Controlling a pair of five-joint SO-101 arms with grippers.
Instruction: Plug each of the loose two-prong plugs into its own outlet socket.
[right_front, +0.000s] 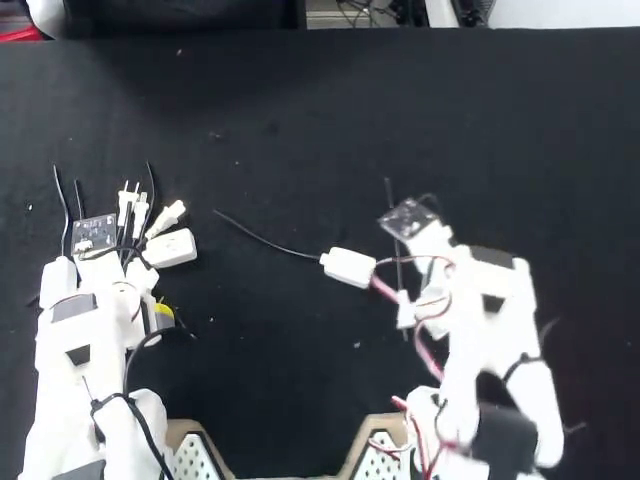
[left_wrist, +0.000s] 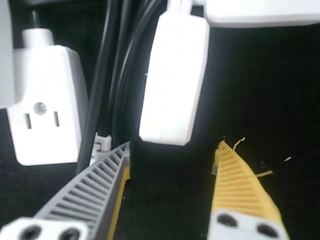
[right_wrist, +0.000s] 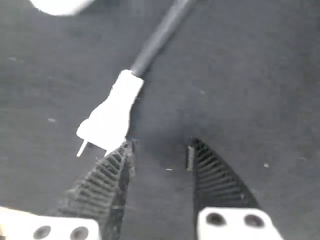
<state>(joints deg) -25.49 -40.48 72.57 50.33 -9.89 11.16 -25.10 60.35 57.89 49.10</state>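
- Yellow and grey ribbed fingers belonged to the left gripper (left_wrist: 172, 145). They stood apart with nothing between them, their tips just short of a white block (left_wrist: 172, 80) lying end-on to them. That line-up looked like preparation for a grasp across its narrow sides.
- Beyond a run of black cords (left_wrist: 111, 65) beside that block lay a white outlet socket (left_wrist: 42, 110), its slotted face turned toward the camera. I judged that this pose left it free to take a plug.
- In the high view this cluster sat at the left of the frame. Several two-prong plugs (right_front: 140, 205) fanned out there with prongs toward the top of the frame, just above the left arm (right_front: 85, 330). None appeared seated in a socket.
- Dark ribbed fingers of the right gripper (right_wrist: 160, 147) were likewise spread and empty. One tip was at the body of a white two-prong plug (right_wrist: 107, 120); whether it touched could not be told. The plug lay flat on the black cloth (right_wrist: 250, 75), prongs toward the gripper and cord running away. It sat to one side of the gap, so the gripper probably needed to shift before closing.
- The right arm (right_front: 480, 310) stood right of centre in the high view. A white outlet block (right_front: 348, 267) lay just beside it, mid-frame, with a thin cord trailing to the upper left.
- No brand, label or writing could be read. A small board (right_front: 95, 232) on the left arm carried pale marks too small to make out.
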